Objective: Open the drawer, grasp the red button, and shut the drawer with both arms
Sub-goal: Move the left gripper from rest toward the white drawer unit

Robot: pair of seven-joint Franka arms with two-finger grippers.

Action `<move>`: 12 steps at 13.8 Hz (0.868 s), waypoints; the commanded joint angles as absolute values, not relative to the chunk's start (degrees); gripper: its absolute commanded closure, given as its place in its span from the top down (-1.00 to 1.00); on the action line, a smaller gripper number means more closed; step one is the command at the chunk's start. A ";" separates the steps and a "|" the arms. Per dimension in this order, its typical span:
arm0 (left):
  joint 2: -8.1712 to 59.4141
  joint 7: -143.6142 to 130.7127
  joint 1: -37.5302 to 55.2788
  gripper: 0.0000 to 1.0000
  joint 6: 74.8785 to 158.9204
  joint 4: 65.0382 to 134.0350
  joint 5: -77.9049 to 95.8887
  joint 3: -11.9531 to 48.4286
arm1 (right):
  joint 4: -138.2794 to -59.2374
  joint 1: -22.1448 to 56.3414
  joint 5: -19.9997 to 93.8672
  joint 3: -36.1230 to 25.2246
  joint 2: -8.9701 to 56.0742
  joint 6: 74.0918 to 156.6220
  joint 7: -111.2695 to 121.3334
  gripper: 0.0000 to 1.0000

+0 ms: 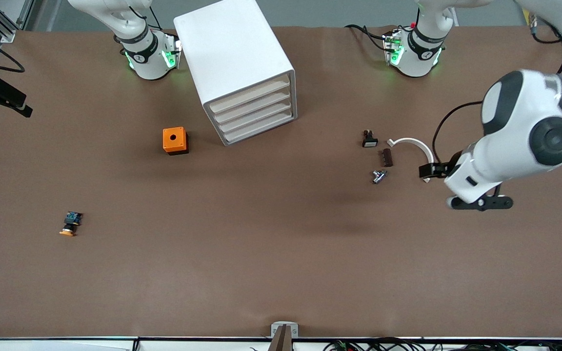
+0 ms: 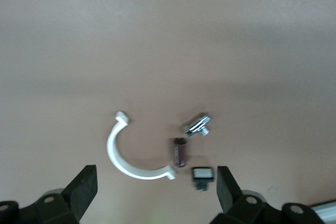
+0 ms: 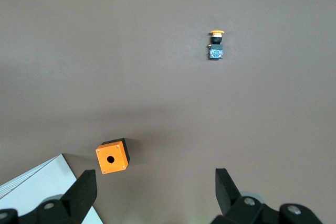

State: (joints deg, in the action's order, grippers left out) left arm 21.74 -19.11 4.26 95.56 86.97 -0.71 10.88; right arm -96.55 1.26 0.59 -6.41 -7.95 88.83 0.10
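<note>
Red button not in view, prob. inside the shut drawer cabinet [image 1: 232,53]. Likely light, hard, tiny: pinch the body, not the slick cap. Left gripper [image 2: 157,182] spread wide over white clip [image 2: 122,157]; right gripper [image 3: 156,182] spread wide over orange box [image 3: 112,157].

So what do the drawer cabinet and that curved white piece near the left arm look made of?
Drawer cabinet: probably plastic, with a smooth matte white shell, rounded edges and four shut drawer fronts. Curved white piece: likely molded plastic, thin, uniformly white, with squared end tabs.

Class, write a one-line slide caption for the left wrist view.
Open left hand over a white curved clip, brown block, metal fitting and small switch.
</note>
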 commanded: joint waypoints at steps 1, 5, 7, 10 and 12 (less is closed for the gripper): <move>27.58 -33.95 8.77 1.00 95.01 81.49 1.58 10.81 | -97.29 1.67 -0.44 -6.33 -9.23 88.68 -1.14 1.00; 35.14 -62.07 18.69 1.00 95.19 77.79 1.67 10.81 | -97.29 1.67 -0.44 -6.33 -9.23 88.59 -1.14 1.00; 36.82 -75.52 22.40 1.00 95.53 77.61 1.93 10.90 | -97.29 1.76 -0.44 -6.33 -9.32 88.68 -1.06 1.00; 40.50 -96.63 27.15 1.00 96.50 77.61 8.60 10.81 | -97.29 1.67 -0.44 -6.33 -9.23 88.59 -1.14 1.00; 41.39 -101.50 29.34 1.00 97.56 77.87 12.02 10.72 | -97.29 1.67 -0.44 -6.33 -9.23 88.68 -1.05 1.00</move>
